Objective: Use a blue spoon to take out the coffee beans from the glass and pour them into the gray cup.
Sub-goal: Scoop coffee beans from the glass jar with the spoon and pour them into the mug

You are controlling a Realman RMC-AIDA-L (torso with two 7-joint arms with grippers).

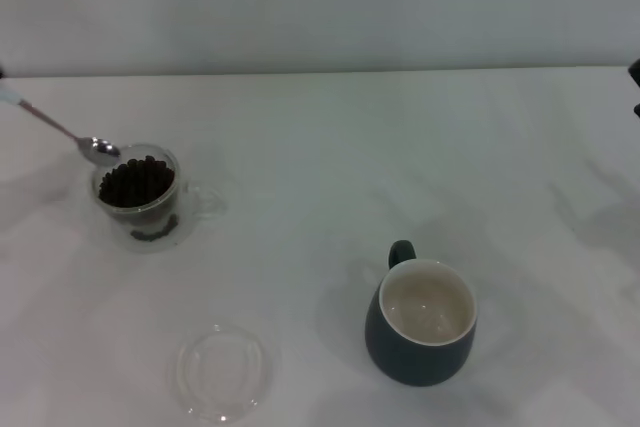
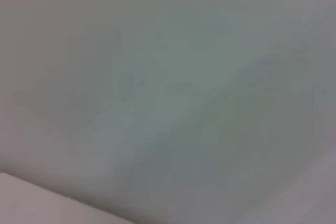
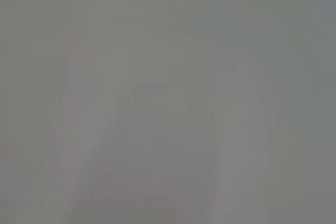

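The blue spoon (image 1: pixel 62 128) hangs tilted at the far left in the head view. Its metal bowl (image 1: pixel 100 149) is just over the back-left rim of the glass (image 1: pixel 140 192), and its pale handle runs off the left edge. Whatever holds it is out of frame. The glass is full of dark coffee beans (image 1: pixel 135 180), with its clear handle pointing right. The gray cup (image 1: pixel 420 322) stands at the front right with an empty cream inside and its handle toward the back. Only a dark sliver of my right arm (image 1: pixel 636 73) shows at the right edge. Both wrist views show blank grey.
A flat round clear glass dish (image 1: pixel 223 371) lies near the front edge, left of the gray cup. The white table (image 1: pixel 330 157) runs back to a pale wall.
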